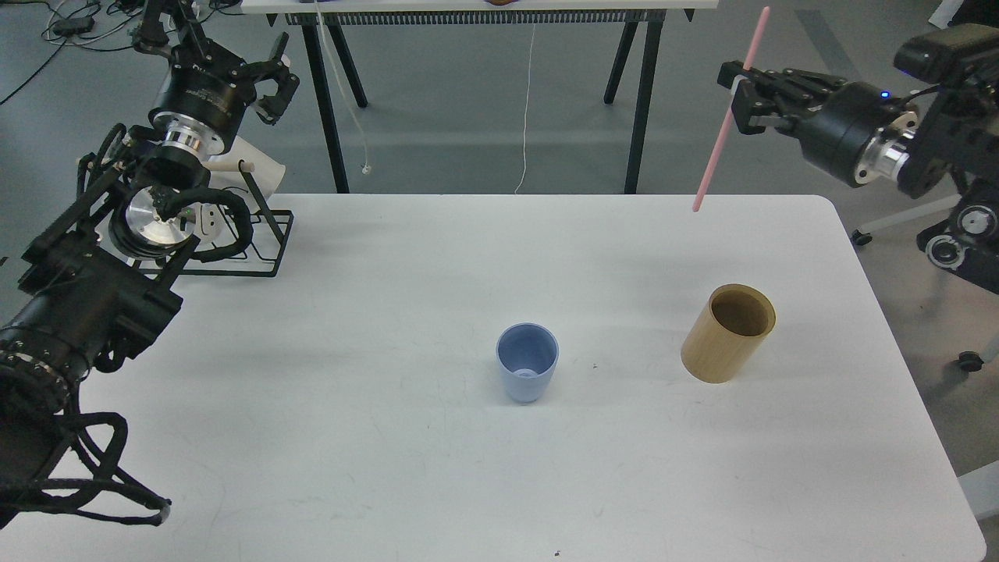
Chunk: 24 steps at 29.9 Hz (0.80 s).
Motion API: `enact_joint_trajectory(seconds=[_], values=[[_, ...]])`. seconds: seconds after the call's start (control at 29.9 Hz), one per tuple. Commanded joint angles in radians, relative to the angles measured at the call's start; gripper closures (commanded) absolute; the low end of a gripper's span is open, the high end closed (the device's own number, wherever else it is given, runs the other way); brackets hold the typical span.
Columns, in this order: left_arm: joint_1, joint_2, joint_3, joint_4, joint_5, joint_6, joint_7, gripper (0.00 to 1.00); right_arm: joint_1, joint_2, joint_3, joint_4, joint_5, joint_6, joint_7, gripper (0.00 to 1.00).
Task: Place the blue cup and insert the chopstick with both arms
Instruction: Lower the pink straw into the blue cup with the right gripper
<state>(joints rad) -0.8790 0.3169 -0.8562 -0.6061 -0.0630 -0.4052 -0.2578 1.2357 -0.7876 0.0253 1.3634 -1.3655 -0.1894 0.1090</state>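
Grey floor all round, with a second trestle table [480, 6] at the back, and up front my white bench [351, 468] takes up most of the head view. Only one view to go on, so here's what I've got.

Blue cup [527, 372] is standing upright on the bench, roughly in the middle, mouth up and nothing in it. To its right, well apart from it, sits a tan wooden cylinder holder [728, 332], leaning a bit in this view, also open at the top.

My right gripper [741, 97] is up over the far right corner of the bench, clamped on the pink chopstick [731, 109]. It grips the stick around the middle; the stick runs steep and slightly tilted, top end towards the upper right, bottom tip hanging above the bench's far edge. It's well away from both the cup and the holder.

My left gripper [275, 74] is raised at the far left, fingers spread apart with nothing between them. Just below and behind it is a black wire rack [265, 242] on the bench's far left corner, with something white [261, 168] on its rod.
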Motion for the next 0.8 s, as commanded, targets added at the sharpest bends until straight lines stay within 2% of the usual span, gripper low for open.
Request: enact_joint_trajectory(seconds=[0.0,0.3,0.77], values=[[0.000,-0.002,0.000,0.000,0.000,0.000,0.000,0.01,-0.039,0.102,-0.005,0.006,0.034,-0.001,0.005,0.99],[-0.001,0.004,-0.001,-0.011,0.000,0.002,0.000,0.01,-0.099,0.252,-0.018,-0.001,0.045,-0.002,0.009,0.99],[-0.005,0.013,-0.001,-0.011,0.000,0.000,0.000,0.01,-0.186,0.268,-0.021,-0.003,0.040,-0.001,0.011,0.99]])
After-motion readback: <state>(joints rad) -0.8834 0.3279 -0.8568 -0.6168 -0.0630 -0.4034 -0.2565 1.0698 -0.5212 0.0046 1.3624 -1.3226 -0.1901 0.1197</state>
